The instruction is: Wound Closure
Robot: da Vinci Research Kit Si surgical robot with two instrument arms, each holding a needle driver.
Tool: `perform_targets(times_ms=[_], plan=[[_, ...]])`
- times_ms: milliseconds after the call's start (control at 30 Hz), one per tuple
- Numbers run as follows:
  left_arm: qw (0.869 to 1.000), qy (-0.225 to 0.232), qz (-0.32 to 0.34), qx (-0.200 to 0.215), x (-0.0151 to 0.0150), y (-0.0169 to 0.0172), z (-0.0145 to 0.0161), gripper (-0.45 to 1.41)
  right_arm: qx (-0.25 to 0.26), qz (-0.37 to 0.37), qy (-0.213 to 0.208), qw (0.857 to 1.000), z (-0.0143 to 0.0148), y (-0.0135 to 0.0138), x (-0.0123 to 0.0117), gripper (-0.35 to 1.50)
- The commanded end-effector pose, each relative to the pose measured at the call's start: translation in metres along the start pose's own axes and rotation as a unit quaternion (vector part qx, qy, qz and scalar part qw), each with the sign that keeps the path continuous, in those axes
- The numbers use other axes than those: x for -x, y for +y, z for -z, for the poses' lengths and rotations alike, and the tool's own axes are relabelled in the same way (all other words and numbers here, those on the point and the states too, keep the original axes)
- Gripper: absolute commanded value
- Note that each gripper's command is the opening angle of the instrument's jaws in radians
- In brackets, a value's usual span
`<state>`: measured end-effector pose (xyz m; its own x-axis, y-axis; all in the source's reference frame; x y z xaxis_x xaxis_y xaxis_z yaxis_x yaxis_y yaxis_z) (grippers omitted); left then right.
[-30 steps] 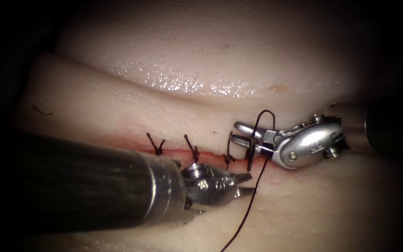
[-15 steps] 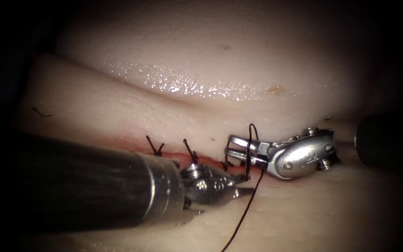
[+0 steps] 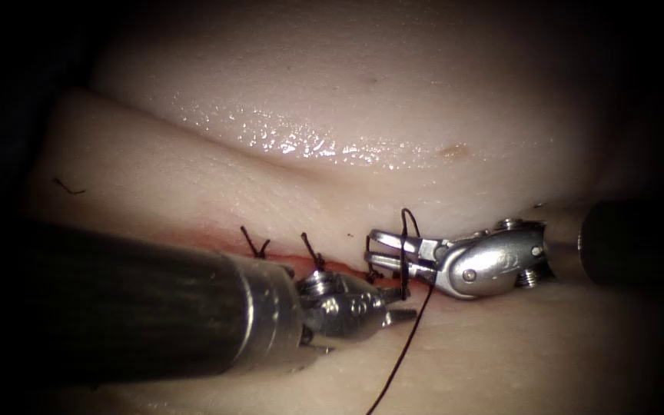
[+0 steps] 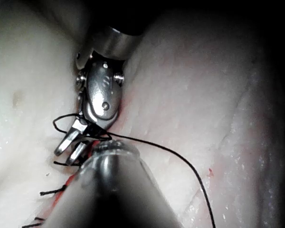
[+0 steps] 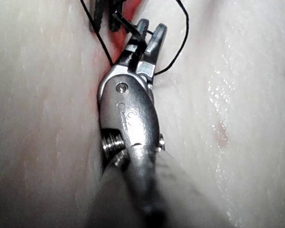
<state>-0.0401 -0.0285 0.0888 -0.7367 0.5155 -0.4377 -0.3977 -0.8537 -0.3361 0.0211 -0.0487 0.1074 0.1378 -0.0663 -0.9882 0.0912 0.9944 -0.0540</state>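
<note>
The tissue [image 3: 194, 177] has a red cut [image 3: 341, 266] running left to right. My right tool [image 3: 370, 247] lies along the cut's right end, its jaws open, with a loop of dark thread [image 3: 406, 246] wound around them. The same loop circles those jaws in the right wrist view [image 5: 152, 26] and in the left wrist view [image 4: 66, 156]. My left tool [image 3: 406, 302] lies just below, jaws slightly apart, its upper tip touching the loop's lower end. The thread's long tail [image 3: 403, 361] trails toward the picture's bottom edge. Neither tool holds the needle.
Three knotted stitches [image 3: 255, 244] [image 3: 313, 253] [image 3: 374, 270] cross the cut left of the right tool. A short cut end of thread [image 3: 69, 186] lies on the tissue far left. The left tool's thick shaft [image 3: 117, 307] covers the lower left.
The right tool has moved left and down onto the cut, toward the left tool's jaws. The loop around its jaws has shrunk. The left tool has stayed put.
</note>
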Motion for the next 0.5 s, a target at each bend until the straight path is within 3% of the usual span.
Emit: perform_targets(times_ms=[33,233,500], plan=[[1.0,0.0,0.0,0.001,0.0,0.0003,-0.0008,0.12,0.0,-0.004,0.0,1.0,-0.0008,0.0,0.0005,-0.35],[1.0,0.0,0.001,-0.001,-0.0001,0.0003,-0.001,0.12,0.007,-0.046,0.003,0.999,-0.0004,0.002,-0.0001,-0.35],[1.0,0.0,-0.01,0.008,0.0019,0.0016,-0.0029,0.1,0.017,-0.077,0.017,0.997,0.0001,0.0066,-0.0035,-0.35]])
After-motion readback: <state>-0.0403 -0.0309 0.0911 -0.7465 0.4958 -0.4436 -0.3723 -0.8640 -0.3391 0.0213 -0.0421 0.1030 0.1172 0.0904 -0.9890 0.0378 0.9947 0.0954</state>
